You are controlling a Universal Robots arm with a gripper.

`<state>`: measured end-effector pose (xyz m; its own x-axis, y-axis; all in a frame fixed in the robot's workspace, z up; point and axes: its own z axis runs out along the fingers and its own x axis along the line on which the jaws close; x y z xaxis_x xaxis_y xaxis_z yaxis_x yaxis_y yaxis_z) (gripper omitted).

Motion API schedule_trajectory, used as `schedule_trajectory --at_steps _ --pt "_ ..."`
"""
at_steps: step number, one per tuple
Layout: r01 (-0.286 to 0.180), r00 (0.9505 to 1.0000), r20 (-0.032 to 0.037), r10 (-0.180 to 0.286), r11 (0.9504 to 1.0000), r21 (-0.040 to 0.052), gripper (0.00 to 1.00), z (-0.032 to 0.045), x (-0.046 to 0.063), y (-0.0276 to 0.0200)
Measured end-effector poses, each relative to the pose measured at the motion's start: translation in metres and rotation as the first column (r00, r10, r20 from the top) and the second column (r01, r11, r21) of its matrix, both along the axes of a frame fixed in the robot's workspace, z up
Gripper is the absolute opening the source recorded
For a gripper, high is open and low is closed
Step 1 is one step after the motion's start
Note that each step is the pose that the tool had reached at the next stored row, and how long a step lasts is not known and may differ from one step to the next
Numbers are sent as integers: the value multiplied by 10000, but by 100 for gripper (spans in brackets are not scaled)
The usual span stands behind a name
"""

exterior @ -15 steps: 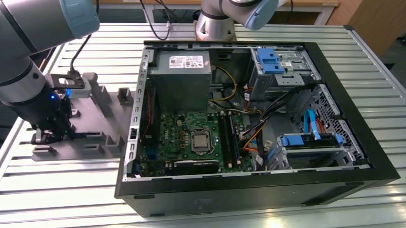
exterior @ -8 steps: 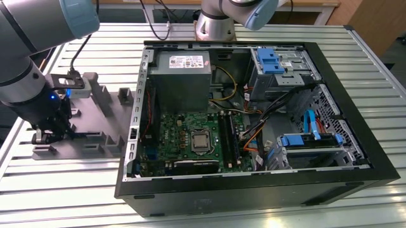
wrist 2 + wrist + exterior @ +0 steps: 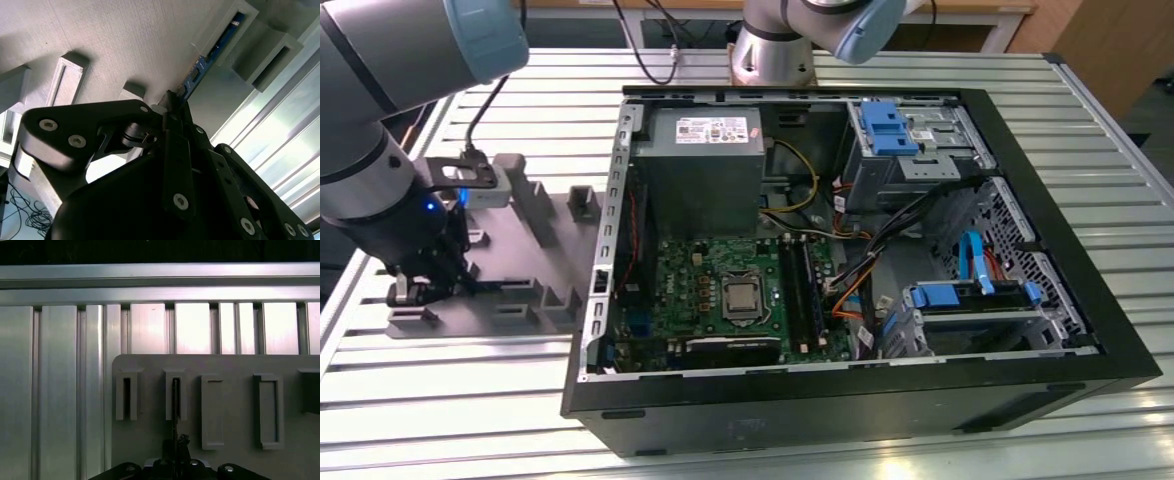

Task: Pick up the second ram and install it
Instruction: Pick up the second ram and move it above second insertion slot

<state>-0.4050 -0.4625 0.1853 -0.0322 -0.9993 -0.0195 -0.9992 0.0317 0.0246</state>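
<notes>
Inside fixture slot (image 3: 216, 26), second ram (image 3: 200, 66) (half-hidden).

The gripper (image 3: 171, 102) appears clamped on one end of the second ram (image 3: 199, 66), though its black linkage hides the contact. The ram's other end stands in a slotted block (image 3: 214, 29) near the edge of the grey fixture plate (image 3: 125, 40), which lies on the ribbed aluminium table (image 3: 280, 135).

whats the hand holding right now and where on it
The hand appears to pinch the second ram at one end, while the stick stands in a slot of the grey fixture.
</notes>
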Motion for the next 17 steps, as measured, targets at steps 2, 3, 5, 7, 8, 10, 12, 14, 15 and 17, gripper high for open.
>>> schedule_trajectory --at_steps 2,3,5,7,8,10,12,14,15,17 --pt "-90 10000 1 90 10000 1 14 -1 0 -1" --pt "-157 9999 0 157 9999 0 14 -1 0 -2" --pt "-220 9998 0 220 9998 0 14 0 0 -2" --pt "-229 9997 0 229 9997 0 14 -1 0 -2" --pt "-235 9997 0 235 9997 0 14 -1 0 -2" --pt "-238 9997 0 238 9997 0 14 -1 0 -2" --pt "-238 9997 4 238 9997 2 14 1 1 -2" --pt "-238 9997 0 238 9997 0 14 10 0 -2" --pt "-238 9997 1 238 9997 0 14 15 0 -2" --pt "-238 9997 0 238 9997 0 14 31 0 -2"
